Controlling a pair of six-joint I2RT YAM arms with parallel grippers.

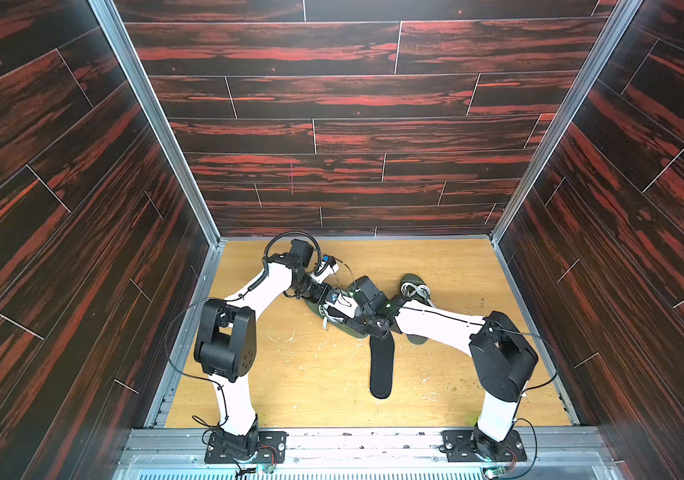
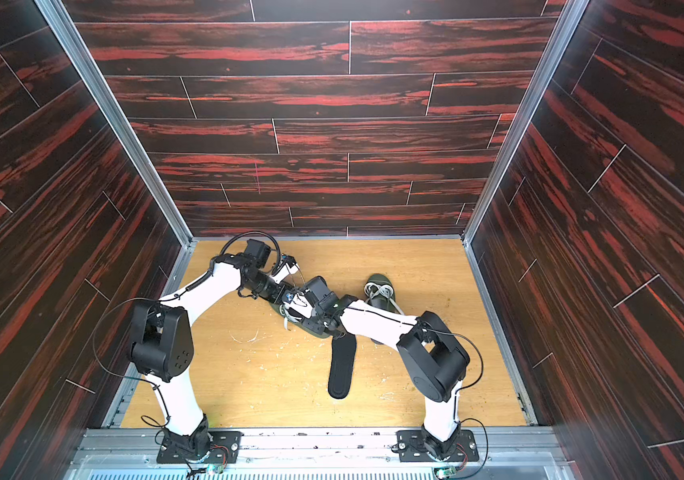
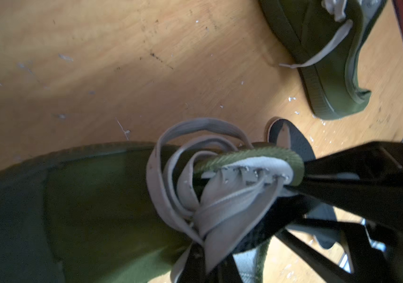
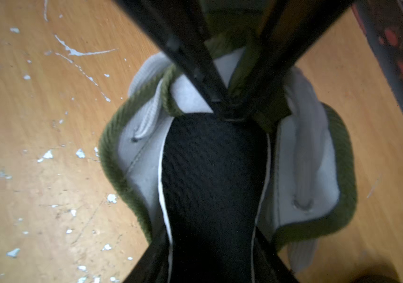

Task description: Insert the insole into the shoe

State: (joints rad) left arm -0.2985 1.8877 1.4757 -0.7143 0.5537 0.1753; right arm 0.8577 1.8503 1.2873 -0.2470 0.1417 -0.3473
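Insole (image 4: 212,166) looks thin, light and floppy, with a grippy knit face. Its front sits inside the green shoe (image 4: 345,156) and its heel end trails out over the shoe's heel. The right claw (image 4: 210,257) pinches it across the narrow waist, probably the best hold for pushing without buckling. The left claw (image 4: 232,115) is clamped on the soft tongue (image 4: 190,95), which holds the mouth wide.

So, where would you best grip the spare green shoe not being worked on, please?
Probably the heel collar of the spare shoe, from above, one finger inside. It stands on its sole with its mouth facing up, and that rim is thin.
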